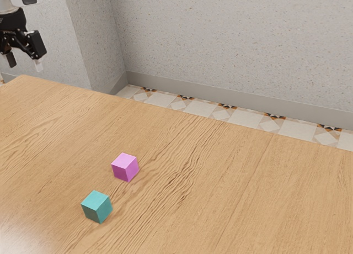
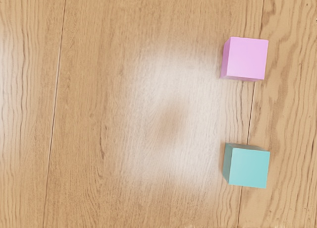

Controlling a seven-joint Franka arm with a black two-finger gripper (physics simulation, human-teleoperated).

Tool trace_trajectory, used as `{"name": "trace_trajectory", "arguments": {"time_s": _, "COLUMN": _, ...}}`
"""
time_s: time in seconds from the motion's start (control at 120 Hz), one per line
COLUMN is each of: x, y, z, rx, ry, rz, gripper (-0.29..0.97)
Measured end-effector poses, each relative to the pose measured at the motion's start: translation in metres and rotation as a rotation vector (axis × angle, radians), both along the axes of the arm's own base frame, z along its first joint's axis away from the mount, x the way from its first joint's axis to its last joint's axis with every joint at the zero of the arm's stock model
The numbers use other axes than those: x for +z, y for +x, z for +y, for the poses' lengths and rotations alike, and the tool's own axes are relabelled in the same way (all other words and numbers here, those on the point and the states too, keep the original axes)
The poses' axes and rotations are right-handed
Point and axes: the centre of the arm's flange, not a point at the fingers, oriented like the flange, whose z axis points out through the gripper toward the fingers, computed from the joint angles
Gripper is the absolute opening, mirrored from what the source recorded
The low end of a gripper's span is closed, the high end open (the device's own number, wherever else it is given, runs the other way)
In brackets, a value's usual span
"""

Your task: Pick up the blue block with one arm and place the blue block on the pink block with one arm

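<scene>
wood covers the big table (image 1: 231, 176), brown with wavy lines. the table runs off the edges of the exterior view, so its ends are cut off.

the blue block (image 1: 97, 206) sits flat on the table near the front, toward the exterior view's left. it looks more blue-green than plain blue. the pink block (image 1: 125, 167) sits on the table near it, a little farther back and a bit toward the exterior view's right. the two blocks are not touching, and bare wood lies between them. nothing is on top of the pink block.

the gripper (image 1: 24, 62) is high up in the exterior view's top left corner. it is up off the table and well apart from both blocks. its two fingers hang down, spread apart, with nothing in the gap, so it holds nothing. most of the arm above it is cut off by the picture's edge.

in the wrist view the blue block (image 2: 246, 166) and the pink block (image 2: 244, 58) are seen from above, with a strip of wood between them. a pale shiny patch (image 2: 163, 89) lies on the wood beside both blocks. it has a darker smudge in its middle, and i cannot tell what makes the smudge.

behind the table are a grey speckled wall (image 1: 231, 38) and a tiled floor (image 1: 248, 118).
</scene>
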Motion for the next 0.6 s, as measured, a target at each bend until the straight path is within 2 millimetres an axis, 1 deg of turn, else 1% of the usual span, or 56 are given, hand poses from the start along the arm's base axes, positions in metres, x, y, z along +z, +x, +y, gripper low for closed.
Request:
{"name": "trace_trajectory", "arguments": {"time_s": 0.258, "x": 0.000, "y": -0.001, "z": 0.000, "rx": -0.029, "ry": -0.004, "rz": 0.007, "gripper": 0.68}}
{"name": "trace_trajectory", "arguments": {"time_s": 0.267, "x": 0.002, "y": -0.002, "z": 0.000, "rx": -0.030, "ry": -0.004, "rz": 0.003, "gripper": 0.68}}
{"name": "trace_trajectory", "arguments": {"time_s": 0.275, "x": 0.006, "y": -0.004, "z": 0.000, "rx": -0.029, "ry": -0.004, "rz": -0.005, "gripper": 0.68}}
{"name": "trace_trajectory", "arguments": {"time_s": 0.292, "x": 0.042, "y": -0.017, "z": -0.002, "rx": -0.028, "ry": 0.010, "rz": -0.072, "gripper": 0.68}}
{"name": "trace_trajectory", "arguments": {"time_s": 0.308, "x": 0.082, "y": -0.034, "z": -0.003, "rx": -0.025, "ry": 0.026, "rz": -0.148, "gripper": 0.68}}
{"name": "trace_trajectory", "arguments": {"time_s": 0.317, "x": 0.101, "y": -0.045, "z": -0.005, "rx": -0.023, "ry": 0.032, "rz": -0.186, "gripper": 0.68}}
{"name": "trace_trajectory", "arguments": {"time_s": 0.333, "x": 0.133, "y": -0.065, "z": -0.007, "rx": -0.020, "ry": 0.040, "rz": -0.249, "gripper": 0.68}}
{"name": "trace_trajectory", "arguments": {"time_s": 0.358, "x": 0.170, "y": -0.100, "z": -0.013, "rx": -0.017, "ry": 0.037, "rz": -0.322, "gripper": 0.68}}
{"name": "trace_trajectory", "arguments": {"time_s": 0.375, "x": 0.186, "y": -0.122, "z": -0.017, "rx": -0.018, "ry": 0.031, "rz": -0.354, "gripper": 0.68}}
{"name": "trace_trajectory", "arguments": {"time_s": 0.392, "x": 0.197, "y": -0.142, "z": -0.022, "rx": -0.021, "ry": 0.023, "rz": -0.376, "gripper": 0.68}}
{"name": "trace_trajectory", "arguments": {"time_s": 0.425, "x": 0.211, "y": -0.181, "z": -0.036, "rx": -0.034, "ry": 0.009, "rz": -0.407, "gripper": 0.68}}
{"name": "trace_trajectory", "arguments": {"time_s": 0.442, "x": 0.212, "y": -0.195, "z": -0.043, "rx": -0.040, "ry": 0.002, "rz": -0.410, "gripper": 0.68}}
{"name": "trace_trajectory", "arguments": {"time_s": 0.467, "x": 0.202, "y": -0.206, "z": -0.050, "rx": -0.046, "ry": -0.014, "rz": -0.387, "gripper": 0.68}}
{"name": "trace_trajectory", "arguments": {"time_s": 0.483, "x": 0.181, "y": -0.205, "z": -0.052, "rx": -0.049, "ry": -0.031, "rz": -0.345, "gripper": 0.68}}
{"name": "trace_trajectory", "arguments": {"time_s": 0.542, "x": 0.081, "y": -0.191, "z": -0.059, "rx": -0.048, "ry": -0.087, "rz": -0.178, "gripper": 0.68}}
{"name": "trace_trajectory", "arguments": {"time_s": 0.583, "x": 0.003, "y": -0.177, "z": -0.077, "rx": -0.062, "ry": -0.082, "rz": -0.055, "gripper": 0.68}}
{"name": "trace_trajectory", "arguments": {"time_s": 0.6, "x": -0.025, "y": -0.173, "z": -0.084, "rx": -0.068, "ry": -0.074, "rz": -0.015, "gripper": 0.68}}
